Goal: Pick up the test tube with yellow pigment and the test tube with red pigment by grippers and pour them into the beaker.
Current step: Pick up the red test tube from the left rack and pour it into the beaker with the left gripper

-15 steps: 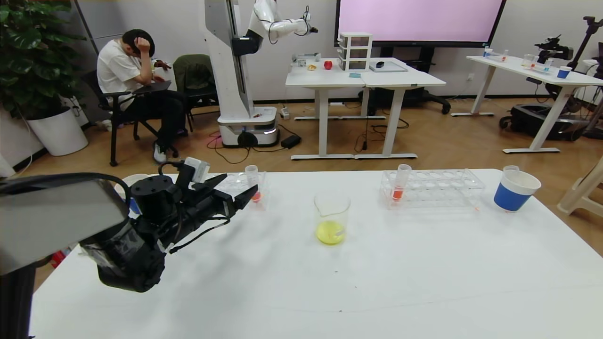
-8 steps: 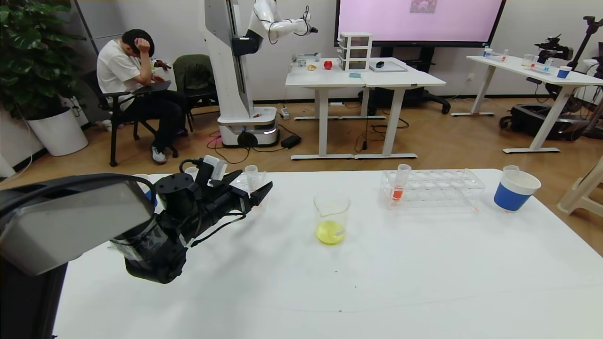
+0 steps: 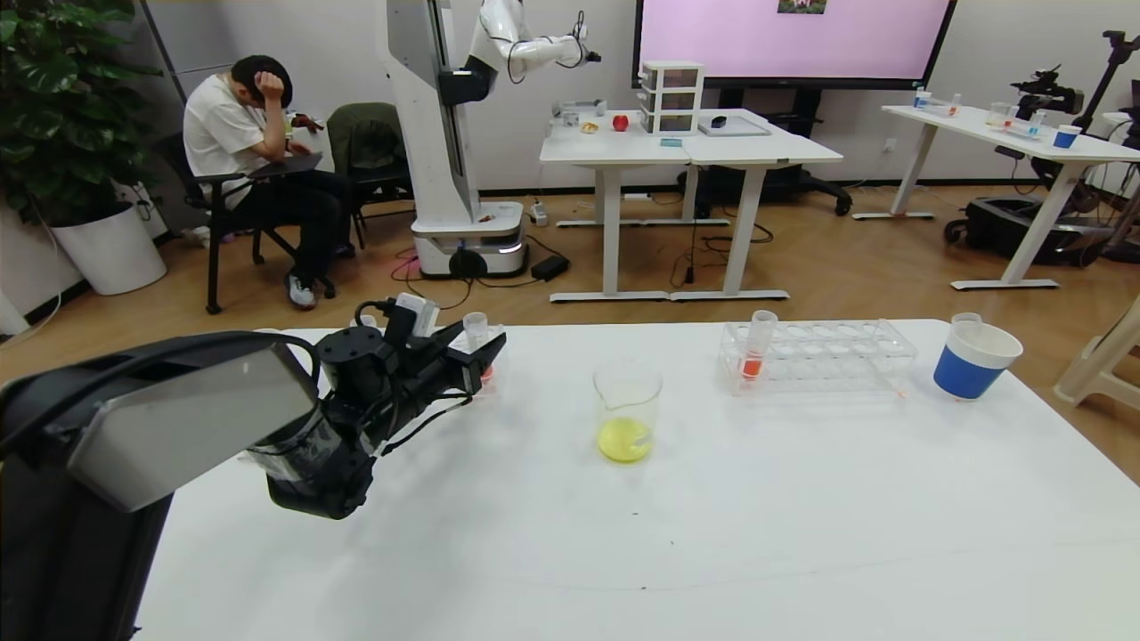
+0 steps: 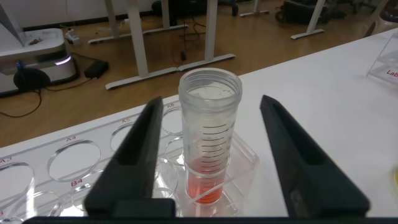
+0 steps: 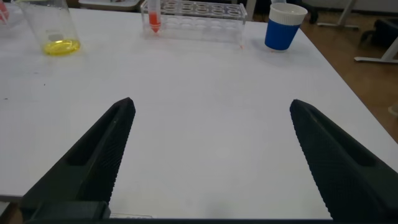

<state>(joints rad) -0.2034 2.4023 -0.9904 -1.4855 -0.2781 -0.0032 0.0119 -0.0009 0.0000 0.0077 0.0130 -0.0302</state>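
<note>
left hand [image 4: 208,155] moved forward, now spread astride one of two red tubes [image 4: 209,134], right hand [image 5: 211,162] spread, one beaker [image 3: 627,409]

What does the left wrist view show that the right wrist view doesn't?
Left wrist only: the left claw straddling a tube of red liquid upright in its rack, fingers either side, not touching.

Right wrist only: the open right claw above bare table, with the beaker holding yellow liquid, a second rack with a red tube, and a blue cup.

Shared: the white table.
</note>
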